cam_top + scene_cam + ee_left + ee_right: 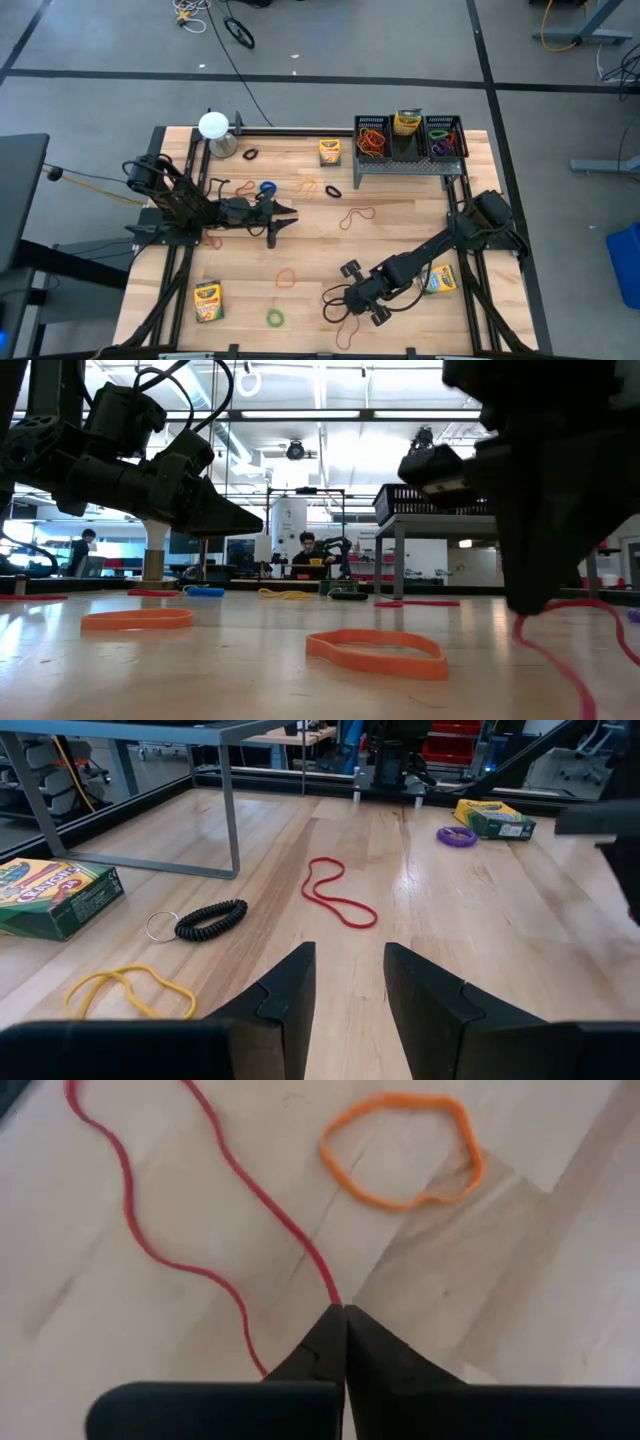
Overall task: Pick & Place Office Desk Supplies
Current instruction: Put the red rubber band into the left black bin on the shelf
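Pinching a red rubber band between closed fingers, right tool low on the surface near its front edge, beside an orange band. Hovering mid-left, left tool parted, empty.

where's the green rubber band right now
In the high view the green rubber band lies flat near the table's front edge, between the crayon box at front left and the right gripper, just in front of an orange band.

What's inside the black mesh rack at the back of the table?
The black mesh rack holds orange bands in one compartment, a crayon box in the middle, and purple and green bands in the other. Anything beneath them is covered.
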You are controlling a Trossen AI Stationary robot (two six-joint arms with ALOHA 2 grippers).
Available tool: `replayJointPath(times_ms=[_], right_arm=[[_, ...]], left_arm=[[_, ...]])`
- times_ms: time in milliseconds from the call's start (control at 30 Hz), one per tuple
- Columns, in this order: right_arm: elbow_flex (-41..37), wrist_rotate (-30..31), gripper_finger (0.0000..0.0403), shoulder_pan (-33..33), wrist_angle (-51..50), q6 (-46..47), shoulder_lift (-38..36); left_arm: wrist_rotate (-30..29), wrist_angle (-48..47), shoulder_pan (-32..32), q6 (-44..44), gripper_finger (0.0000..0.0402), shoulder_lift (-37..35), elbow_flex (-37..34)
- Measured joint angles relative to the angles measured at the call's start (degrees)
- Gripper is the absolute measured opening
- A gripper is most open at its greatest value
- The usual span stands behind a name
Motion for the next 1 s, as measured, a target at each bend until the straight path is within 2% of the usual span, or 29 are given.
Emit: replayJointPath(times_ms=[200,367,600,733,833,1000], right_arm=[[0.0,0.5,0.0003,0.6,-1.9,0.5,-2.1],[0.0,7.0,0.0002,1.1,-7.2,1.7,-8.4],[0.1,16.1,0.0001,0.7,-12.0,2.0,-21.3],[0.1,23.2,0.0001,-2.9,-13.2,2.0,-29.3],[0.1,32.1,0.0001,-6.8,-13.2,1.2,-35.1],[0.2,43.5,0.0,-17.2,-10.7,-2.0,-41.9]], left_arm=[[0.0,0.0,0.0,0.0,0.013,0.0,0.0],[0.0,0.0,0.0,0.0,0.013,0.0,0.0],[0.0,-0.1,0.0,0.0,0.013,0.0,0.0],[0.0,0.0,0.0,0.0,0.013,0.0,0.0],[0.0,0.0,0.0,0.0,0.013,0.0,0.0],[0.0,0.0,0.0,0.0,0.013,0.0,0.0]])
